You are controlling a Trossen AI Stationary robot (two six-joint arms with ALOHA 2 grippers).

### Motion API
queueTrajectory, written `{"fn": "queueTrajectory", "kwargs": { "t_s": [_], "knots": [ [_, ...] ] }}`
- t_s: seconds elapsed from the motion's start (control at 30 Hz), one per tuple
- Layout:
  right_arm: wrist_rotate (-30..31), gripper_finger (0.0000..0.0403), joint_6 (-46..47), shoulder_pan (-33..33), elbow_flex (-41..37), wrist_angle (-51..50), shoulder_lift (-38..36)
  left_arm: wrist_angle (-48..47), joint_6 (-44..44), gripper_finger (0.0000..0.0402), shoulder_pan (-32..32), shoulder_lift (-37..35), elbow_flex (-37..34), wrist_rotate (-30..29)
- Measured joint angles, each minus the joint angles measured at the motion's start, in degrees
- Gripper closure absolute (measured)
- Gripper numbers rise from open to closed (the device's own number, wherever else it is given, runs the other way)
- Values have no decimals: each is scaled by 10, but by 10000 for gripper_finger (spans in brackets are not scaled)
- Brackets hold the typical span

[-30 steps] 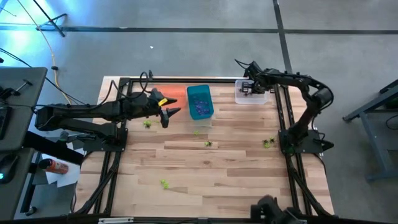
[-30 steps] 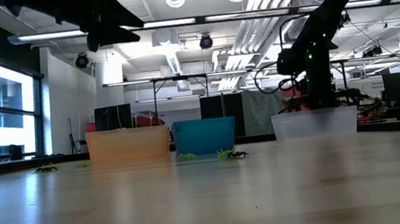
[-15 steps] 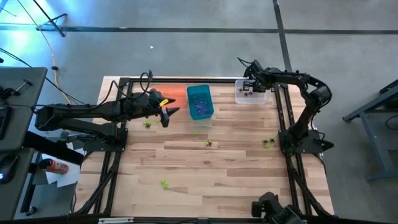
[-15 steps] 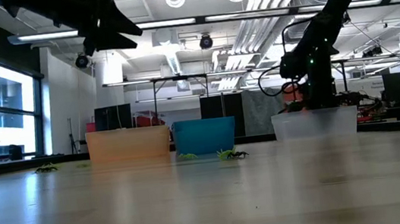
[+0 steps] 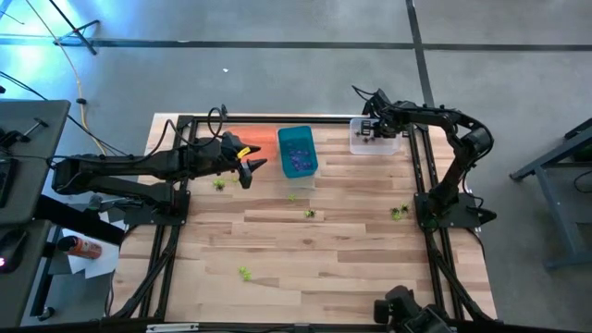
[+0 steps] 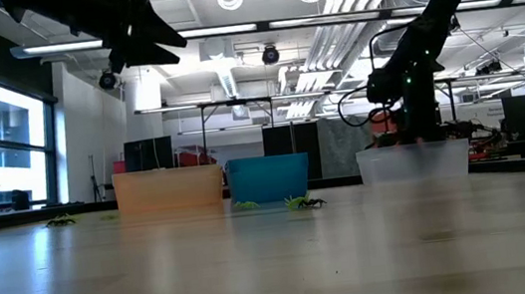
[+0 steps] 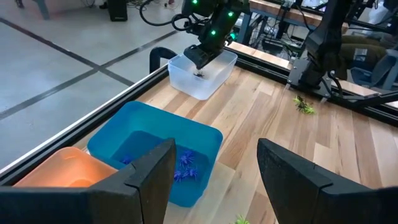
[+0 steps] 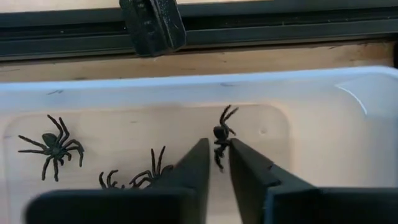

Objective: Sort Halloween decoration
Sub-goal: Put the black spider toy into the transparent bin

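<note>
The right pincer (image 8: 216,163) hangs inside the clear plastic bin (image 8: 323,112), its dark fingers slightly parted with a spindly black spider (image 8: 221,135) between the tips; whether it grips, I cannot tell. This wrist view shows other black spiders (image 8: 53,147) on the bin's smooth floor. The left pincer (image 5: 250,169) hovers spread wide, holding nothing, by the teal bin (image 5: 297,139), where its wrist view shows purple spiders (image 7: 185,168), while yellow-green spiders (image 5: 244,274) lie on the pale wood-plank counter (image 5: 333,268).

Three bins stood in a row along the table's (image 5: 351,259) far edge: one bin (image 5: 254,139) at the left, the middle bin (image 5: 298,153) touching it, the third bin (image 5: 373,139) apart at the right. Spiders (image 7: 185,168) lay inside the middle bin, others (image 8: 53,146) inside the third. The right claw (image 8: 216,158) hung over the third bin, a spider (image 8: 222,134) at its tips. The left claw (image 5: 252,168) hovered left of the middle bin. Loose spiders (image 5: 310,214) lay scattered on the table nearer the front.
</note>
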Motion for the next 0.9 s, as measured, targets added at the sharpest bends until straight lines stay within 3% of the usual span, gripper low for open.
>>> {"fn": "queueTrajectory", "kwargs": {
  "t_s": [0.3,0.57,0.73,0.9],
  "knots": [
    [-4,224,0,10,0,0,-22,0,-9,188,0,0,0,0],
    [-26,199,-5,10,0,18,-127,0,-14,188,0,0,0,0],
    [-159,198,-30,26,0,94,-227,0,-13,188,0,0,0,0],
    [-321,198,-66,96,0,180,-309,0,4,188,0,0,0,1]
  ]
}}
